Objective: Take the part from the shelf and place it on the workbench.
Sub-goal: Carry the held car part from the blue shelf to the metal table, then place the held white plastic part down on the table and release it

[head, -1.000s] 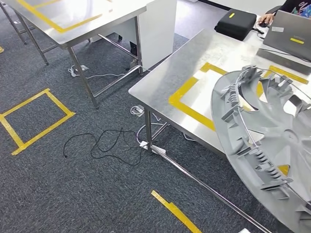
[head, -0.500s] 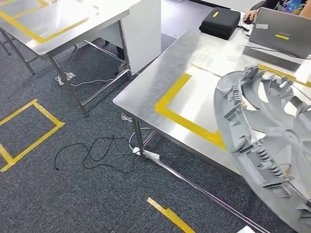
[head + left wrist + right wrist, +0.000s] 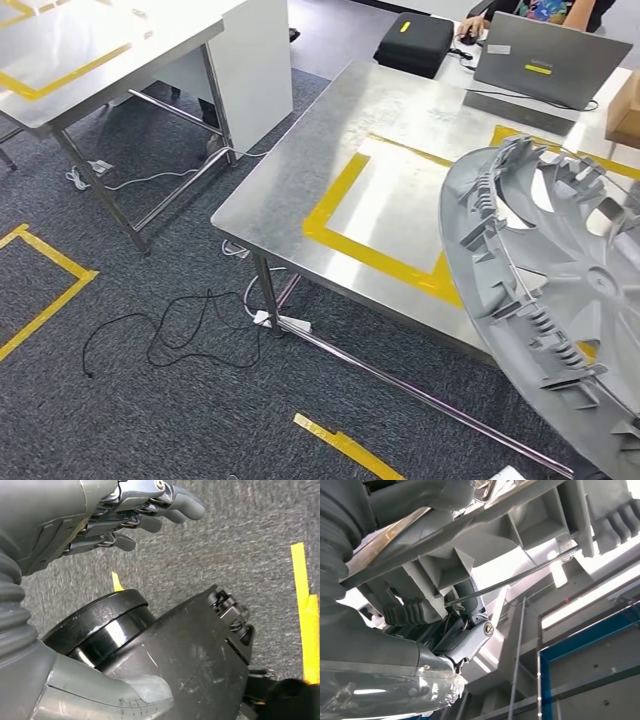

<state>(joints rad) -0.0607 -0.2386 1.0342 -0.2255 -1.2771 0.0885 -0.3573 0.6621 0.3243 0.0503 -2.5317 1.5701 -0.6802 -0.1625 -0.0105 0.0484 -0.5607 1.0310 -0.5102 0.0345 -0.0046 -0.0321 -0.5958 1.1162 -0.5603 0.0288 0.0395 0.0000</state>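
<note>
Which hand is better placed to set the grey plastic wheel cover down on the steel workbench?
The right hand: it already grips the grey plastic wheel cover, which hangs partly over the steel workbench. The left hand holds nothing and hangs low over the carpet.

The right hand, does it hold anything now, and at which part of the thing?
Yes. The right hand holds the grey wheel cover, gripping its ribbed inner side near the rim. The left hand holds nothing.
</note>
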